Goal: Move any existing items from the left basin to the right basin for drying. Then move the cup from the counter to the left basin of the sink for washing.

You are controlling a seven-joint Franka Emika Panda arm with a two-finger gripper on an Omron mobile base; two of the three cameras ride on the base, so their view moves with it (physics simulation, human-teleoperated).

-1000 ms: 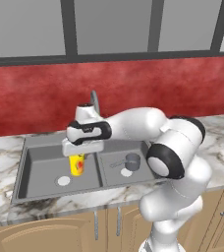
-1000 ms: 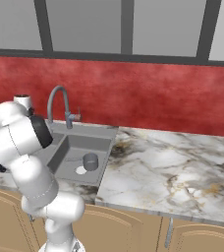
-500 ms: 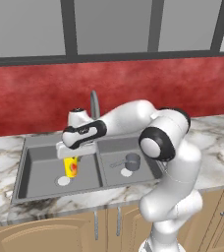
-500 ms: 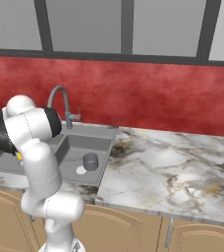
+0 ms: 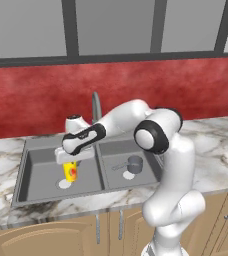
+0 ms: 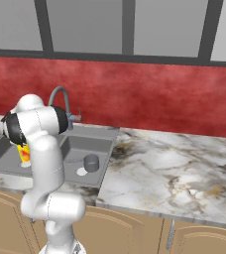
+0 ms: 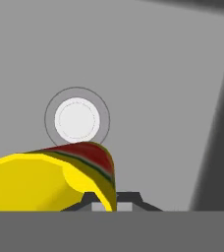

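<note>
The yellow cup (image 5: 70, 171) with its red mark hangs low in the left basin (image 5: 41, 172), just above the white drain (image 5: 64, 184). My gripper (image 5: 70, 163) is shut on its rim from above. In the hand view the cup (image 7: 45, 182) lies across the lower left, the drain (image 7: 77, 120) is beyond it, and my gripper (image 7: 111, 203) is pinched on the cup wall. The grey handled pot (image 5: 134, 164) stands in the right basin (image 5: 146, 152) beside that basin's drain (image 5: 128, 176). From the right base view the cup (image 6: 23, 153) peeks out behind my arm, and the pot (image 6: 90, 162) shows too.
The grey arched faucet (image 5: 96, 106) rises behind the central divider (image 5: 102, 170), close to my forearm. Marble counter (image 6: 174, 168) stretches to the right of the sink. A red backsplash wall (image 5: 31, 100) runs behind.
The hand has carried the cup a little left and down into the left basin. The upper arm has swung round. The pot has stayed put.
</note>
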